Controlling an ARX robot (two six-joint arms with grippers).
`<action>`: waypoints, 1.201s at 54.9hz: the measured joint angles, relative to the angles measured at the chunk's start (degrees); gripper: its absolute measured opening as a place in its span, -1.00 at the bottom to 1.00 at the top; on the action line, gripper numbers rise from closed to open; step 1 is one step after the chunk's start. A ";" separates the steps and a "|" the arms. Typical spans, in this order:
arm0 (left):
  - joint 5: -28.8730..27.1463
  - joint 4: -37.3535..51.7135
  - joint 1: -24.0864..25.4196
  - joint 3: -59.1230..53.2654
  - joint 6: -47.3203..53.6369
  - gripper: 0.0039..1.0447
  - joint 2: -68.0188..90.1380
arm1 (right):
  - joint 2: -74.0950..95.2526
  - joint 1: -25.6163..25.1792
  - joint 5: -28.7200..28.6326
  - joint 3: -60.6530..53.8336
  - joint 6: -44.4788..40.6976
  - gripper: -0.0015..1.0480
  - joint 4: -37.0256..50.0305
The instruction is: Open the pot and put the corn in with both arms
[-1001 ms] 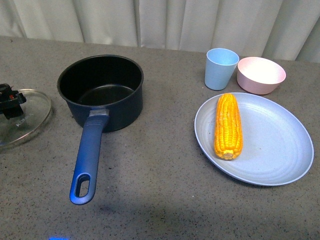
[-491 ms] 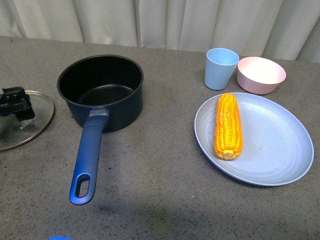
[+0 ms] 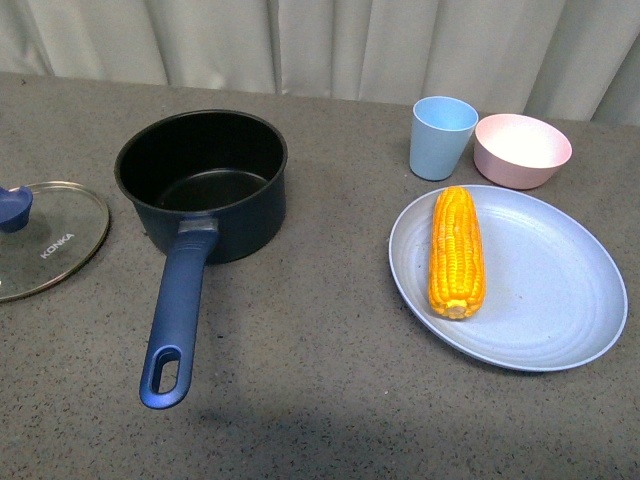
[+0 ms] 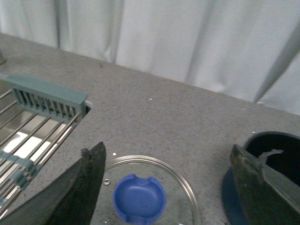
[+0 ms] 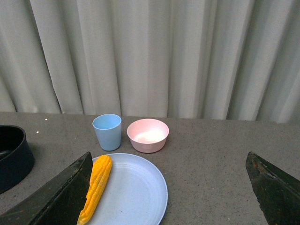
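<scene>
Now that the left gripper (image 4: 166,157) has left the front view, where half a second ago it sat on the lid's knob, the opening half of the job looks finished. Its wrist view shows the jaws spread wide with nothing between them, hanging above the blue knob (image 4: 139,197).

Nearest the table's (image 3: 320,400) front edge lies the end of the handle (image 3: 172,320), its oval hole pointing toward the robot. Further in, toward the right edge, the corn (image 3: 456,252) lies on the pale blue plate (image 3: 560,290), lengthwise from near to far and untouched. Level with it, at the left edge, the glass lid (image 3: 60,245) rests flat on the table, just beside the pot (image 3: 200,185) but not touching it. The pot itself stands uncovered, left of centre, with its black inside bare. Near the far edge, behind the plate, stand a blue cup (image 3: 442,137) and a pink bowl (image 3: 522,150).

The right gripper (image 5: 168,159) is also released, its jaws wide apart and empty, with the corn ahead of it and nearer one jaw. I judge that the next step falls to this arm: reach the cob, close across its middle, and carry it over to the open pot.
</scene>
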 joint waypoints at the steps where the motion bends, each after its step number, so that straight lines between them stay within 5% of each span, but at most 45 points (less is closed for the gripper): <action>1: 0.37 0.31 -0.04 -0.42 0.04 0.44 -0.26 | 0.00 0.00 0.00 0.00 0.00 0.82 0.00; 23: 1.62 -6.64 -4.98 -17.29 3.17 -0.92 -28.94 | 0.00 -0.02 0.04 0.00 0.00 0.82 -0.07; 37: -3.08 -18.18 -9.92 -20.28 3.61 -0.93 -43.28 | -0.02 -0.02 -0.02 0.00 -0.02 0.82 -0.07; 66: -3.26 -45.48 -10.16 -20.28 3.63 -0.93 -72.15 | -0.02 -0.02 0.00 0.00 -0.02 0.82 -0.07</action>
